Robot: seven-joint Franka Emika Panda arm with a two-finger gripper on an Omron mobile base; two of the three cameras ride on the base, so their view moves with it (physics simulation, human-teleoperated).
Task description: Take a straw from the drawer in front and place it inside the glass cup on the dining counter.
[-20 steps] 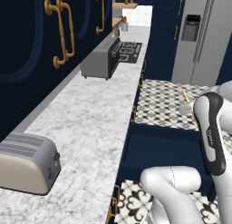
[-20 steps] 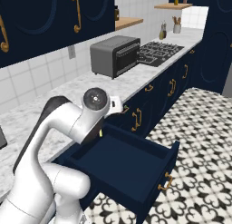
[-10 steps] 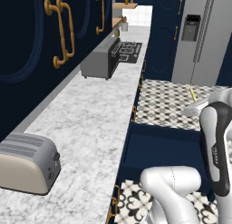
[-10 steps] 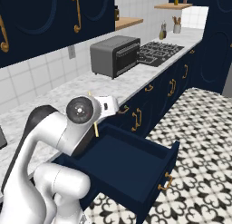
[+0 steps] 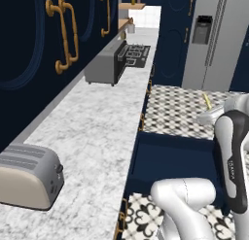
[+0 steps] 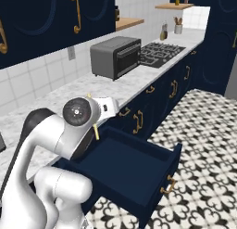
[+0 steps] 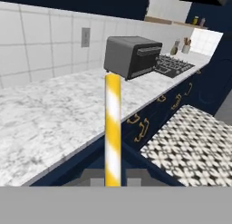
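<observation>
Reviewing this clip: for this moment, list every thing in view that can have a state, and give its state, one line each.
straw: held in the gripper, lifted out of the drawer, standing along the fingers.
gripper: shut on the straw, raised above the drawer.
drawer: pulled open, interior bare.
toaster oven: door shut, on the worktop.
toaster: slots look empty, on the worktop.
upper cabinets: doors shut.

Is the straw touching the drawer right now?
Apart. In the right base view the straw sits in the gripper, lifted above the open drawer.
</observation>
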